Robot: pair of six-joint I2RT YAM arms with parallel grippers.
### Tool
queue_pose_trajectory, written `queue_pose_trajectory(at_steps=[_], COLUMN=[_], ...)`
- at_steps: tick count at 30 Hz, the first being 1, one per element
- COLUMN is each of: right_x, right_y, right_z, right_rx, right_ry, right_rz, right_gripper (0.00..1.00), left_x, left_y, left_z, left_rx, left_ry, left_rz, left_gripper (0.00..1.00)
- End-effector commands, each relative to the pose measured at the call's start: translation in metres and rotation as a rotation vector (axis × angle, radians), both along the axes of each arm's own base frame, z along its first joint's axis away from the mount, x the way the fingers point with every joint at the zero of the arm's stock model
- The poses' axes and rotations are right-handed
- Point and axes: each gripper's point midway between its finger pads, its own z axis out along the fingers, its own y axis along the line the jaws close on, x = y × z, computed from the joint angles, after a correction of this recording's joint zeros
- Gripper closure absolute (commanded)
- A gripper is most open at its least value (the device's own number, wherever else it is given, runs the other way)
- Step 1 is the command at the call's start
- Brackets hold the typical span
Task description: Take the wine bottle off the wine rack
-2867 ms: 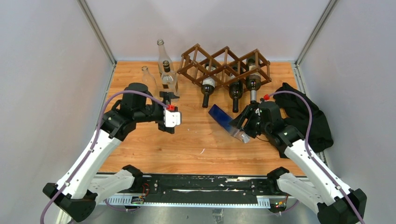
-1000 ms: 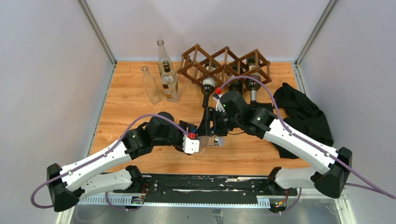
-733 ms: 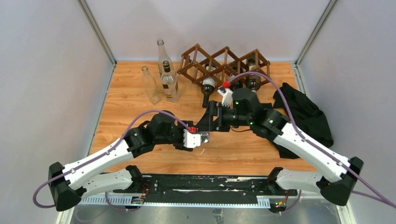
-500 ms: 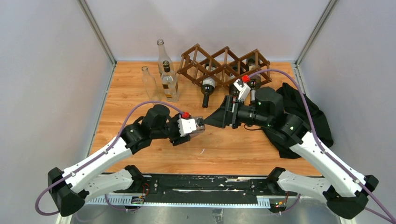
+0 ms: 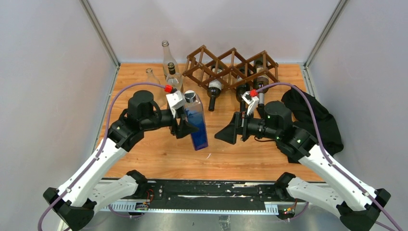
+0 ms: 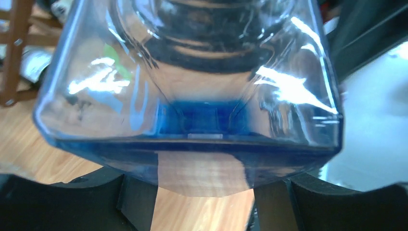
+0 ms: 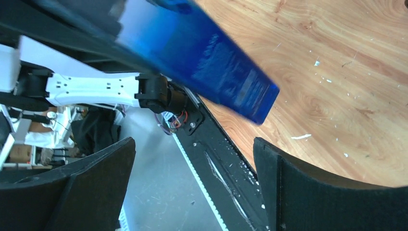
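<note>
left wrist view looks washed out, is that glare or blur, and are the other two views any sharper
Left wrist: both; the blue bottle fills the frame too close to focus, with white glare streaks on its glass. Right wrist: the bottle looks soft, but the table grain is crisp. Top external: evenly lit and sharp, shadows faint.

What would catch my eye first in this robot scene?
The blue bottle, clamped in the left gripper near the middle of the table, stands out first. Just right of it the right gripper hangs open and empty. At the back, the dark wooden wine rack holds three dark bottles, necks pointing forward.
</note>
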Motion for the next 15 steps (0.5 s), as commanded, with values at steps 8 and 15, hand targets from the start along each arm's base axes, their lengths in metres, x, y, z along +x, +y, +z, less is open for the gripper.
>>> queue_pose_trajectory(at_steps=[8, 15], right_x=[-0.017, -0.034], right_y=[0.039, 0.066], right_z=[0.022, 0.013], right_rx=[0.115, 0.108], right_ry=[-0.375, -0.449], right_rz=[0.215, 0.337], right_gripper=[0.04, 0.04], left_x=[-0.064, -0.077], left_y=[-0.022, -0.022], left_z=[0.1, 0.11], left_rx=[-0.286, -0.307], left_ry=[0.049, 0.076], left_rz=[-0.334, -0.406], left_gripper=[1.0, 1.0])
